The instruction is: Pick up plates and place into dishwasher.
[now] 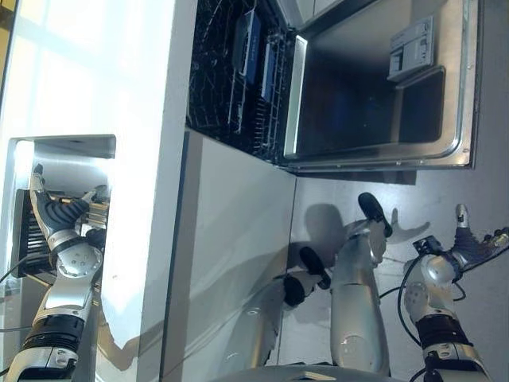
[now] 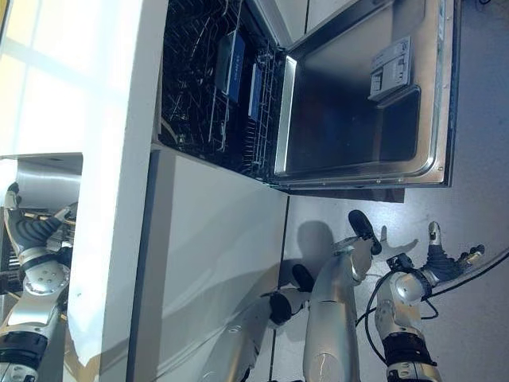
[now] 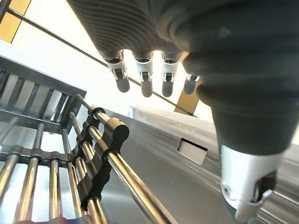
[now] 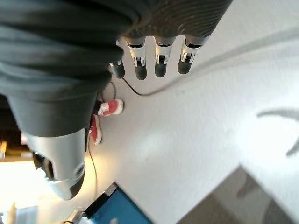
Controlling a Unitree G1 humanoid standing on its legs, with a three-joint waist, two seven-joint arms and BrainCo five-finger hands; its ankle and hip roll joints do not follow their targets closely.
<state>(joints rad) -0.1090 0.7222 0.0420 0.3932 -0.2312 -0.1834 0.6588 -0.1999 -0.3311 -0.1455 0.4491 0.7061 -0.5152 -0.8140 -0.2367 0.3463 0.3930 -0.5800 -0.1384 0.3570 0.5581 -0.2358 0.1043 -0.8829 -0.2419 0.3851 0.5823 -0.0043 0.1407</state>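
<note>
the dishwasher [image 1: 350,87] stands open beside the white counter [image 1: 151,119]. its steel door [image 1: 374,79] is folded down, and its dark wire rack [image 1: 231,72] is pulled out between the counter and the door. in the rack stand two blue panels [image 1: 248,44], upright on their edge, one just beside the other.

the left hand [image 1: 60,211] is over the sink [image 1: 64,151] that is cut into the counter. its fingers [image 3: 145,77] are straight and relaxed and they hold nothing. under this hand, in the left wrist view, a drying rack [image 3: 70,158] of shiny metal rods with black holders lies in the sink, and the hand is apart from it. i cannot tell if there is any plate in this rack.

the right hand [image 1: 477,243] hangs low over the grey floor [image 1: 485,191], near the edge of the open door but not touching it. its fingers [image 4: 159,60] are spread and straight, and it holds nothing. in the right wrist view a person's red shoes [image 4: 105,116] stand on the floor, well apart from the hand.
</note>
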